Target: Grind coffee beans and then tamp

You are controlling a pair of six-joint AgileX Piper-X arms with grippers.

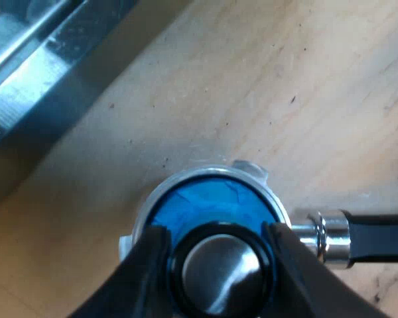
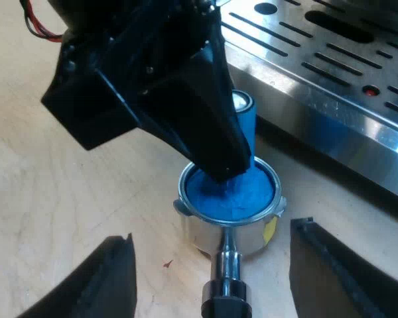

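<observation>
Your left claw (image 1: 214, 232) is clamping the tamper (image 1: 219, 268), with one finger pressing on each side of its black-ringed metal top. The tamper is standing upright in the holder (image 1: 186, 182), and its blue is filling the round metal basket up to the rim. The holder is sitting on the bench (image 1: 285, 86), just beside the machine's slotted metal tray (image 2: 331, 66), with its dark handle (image 1: 378, 238) lying level. Your right claw (image 2: 213, 232) is hanging low over the bench with its fingers spread wide apart, gripping nothing. The handle's end is pointing into the gap between them, and neither finger is touching it.
</observation>
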